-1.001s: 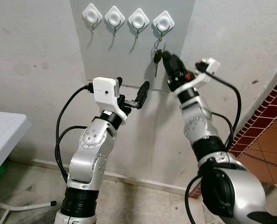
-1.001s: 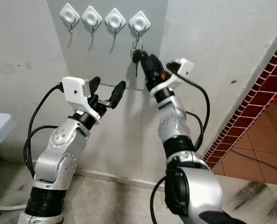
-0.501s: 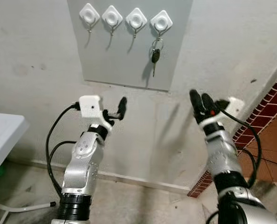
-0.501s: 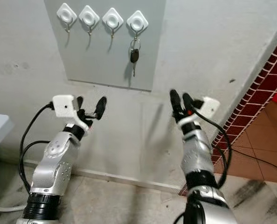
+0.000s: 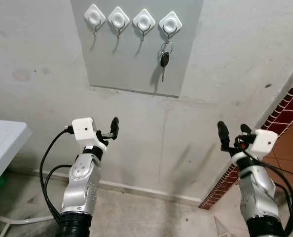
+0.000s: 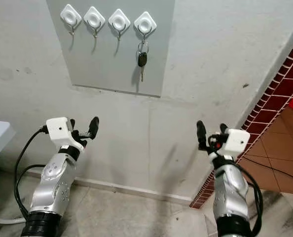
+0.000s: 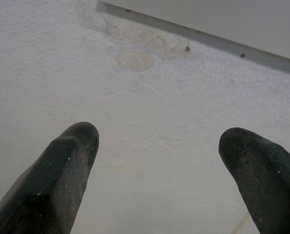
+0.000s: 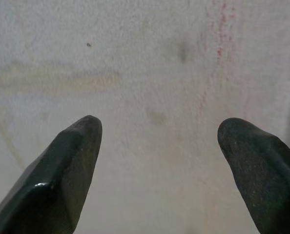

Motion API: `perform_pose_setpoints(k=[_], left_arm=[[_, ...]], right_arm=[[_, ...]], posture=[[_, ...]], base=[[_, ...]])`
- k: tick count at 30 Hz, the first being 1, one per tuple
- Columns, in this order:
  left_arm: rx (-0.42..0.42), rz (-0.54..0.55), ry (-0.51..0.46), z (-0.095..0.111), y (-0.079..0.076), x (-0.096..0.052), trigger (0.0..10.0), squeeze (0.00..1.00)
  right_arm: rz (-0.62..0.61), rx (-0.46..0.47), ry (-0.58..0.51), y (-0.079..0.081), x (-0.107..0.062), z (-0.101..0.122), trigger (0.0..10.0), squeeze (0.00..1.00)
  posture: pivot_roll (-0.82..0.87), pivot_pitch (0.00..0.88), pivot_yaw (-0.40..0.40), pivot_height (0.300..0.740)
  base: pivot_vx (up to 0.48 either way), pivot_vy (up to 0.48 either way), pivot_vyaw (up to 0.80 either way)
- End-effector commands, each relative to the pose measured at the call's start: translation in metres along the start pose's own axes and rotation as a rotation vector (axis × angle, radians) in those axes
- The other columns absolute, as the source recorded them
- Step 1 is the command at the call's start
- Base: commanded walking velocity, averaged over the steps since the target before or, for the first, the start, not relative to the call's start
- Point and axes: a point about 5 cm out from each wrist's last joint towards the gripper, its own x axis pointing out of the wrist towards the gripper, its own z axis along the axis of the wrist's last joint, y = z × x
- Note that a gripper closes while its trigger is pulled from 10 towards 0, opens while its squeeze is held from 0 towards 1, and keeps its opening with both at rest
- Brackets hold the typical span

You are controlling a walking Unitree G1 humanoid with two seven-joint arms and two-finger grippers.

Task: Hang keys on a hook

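Left eye view: the keys (image 5: 164,57) hang from the rightmost hook (image 5: 169,23) on the grey panel (image 5: 136,64). Both arms are raised below that panel.

Wrist views: the left pincer (image 7: 159,161) and right pincer (image 8: 159,156) are spread apart, empty, facing wall.

The right gripper (image 8: 159,161) points at a rough, off-white plastered wall (image 8: 150,73), its two long black fingers (image 8: 62,170) spread wide apart with nothing between them. A faint yellowish stain (image 8: 57,80) streaks across the plaster beyond the fingertips, a thin reddish smear (image 8: 216,53) runs alongside, and a small dark speck (image 8: 89,45) sits further off.
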Motion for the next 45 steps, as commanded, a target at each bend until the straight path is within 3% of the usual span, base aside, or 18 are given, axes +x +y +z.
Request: perform_pose_setpoints(k=[1,10,11,13,24,45], left_arm=[[0.008,0.009,0.018,-0.007,0.003,-0.004,10.0,0.0],[-0.041,-0.005,-0.014,-0.005,0.005,-0.011,10.0,0.0],[-0.033,-0.014,-0.02,-0.004,0.004,-0.012,10.0,0.0],[-0.027,-0.036,-0.04,-0.002,0.004,-0.014,10.0,0.0],[-0.026,-0.084,-0.093,0.003,-0.003,-0.019,10.0,0.0],[-0.016,-0.102,-0.093,0.007,-0.004,-0.012,10.0,0.0]], right_arm=[[0.035,-0.04,-0.011,0.007,-0.002,0.003,10.0,1.0],[0.037,-0.047,-0.01,0.009,-0.016,0.006,10.0,1.0],[0.036,-0.067,-0.01,0.008,-0.017,0.006,10.0,0.63],[0.032,-0.101,-0.012,0.007,-0.02,0.006,10.0,0.0],[0.053,-0.2,-0.013,0.018,-0.026,0.011,10.0,0.0],[0.066,-0.238,-0.017,0.026,-0.019,0.017,10.0,0.0]], posture=[[-0.03,0.0,-0.02,0.74],[-0.04,0.0,-0.023,0.74],[-0.04,0.0,-0.025,0.74],[-0.04,0.0,-0.025,0.74],[-0.03,0.0,-0.019,0.74],[-0.02,0.0,-0.021,0.74]], base=[[0.0,0.0,0.0],[0.0,0.0,0.0],[0.0,0.0,0.0],[0.0,0.0,0.0],[0.0,0.0,0.0],[0.0,0.0,0.76]])
